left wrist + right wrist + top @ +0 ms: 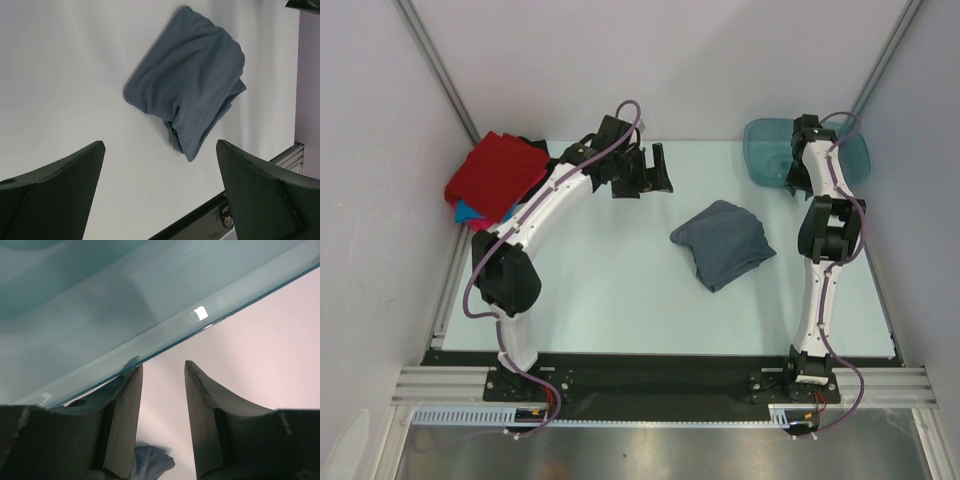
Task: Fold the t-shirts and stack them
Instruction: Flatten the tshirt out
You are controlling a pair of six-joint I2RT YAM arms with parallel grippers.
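A slate grey-blue t-shirt lies crumpled on the table right of centre. It also shows in the left wrist view. A red t-shirt lies on top of a pile at the back left, with a bright blue one under it and a black one behind. A pink shirt shows at the bottom of the pile. My left gripper is open and empty, held above the table to the back left of the grey-blue shirt. My right gripper is open and empty at the near rim of the teal tub.
The teal plastic tub stands at the back right corner. Grey walls close in the table on the left, back and right. A black strip and metal rail run along the near edge.
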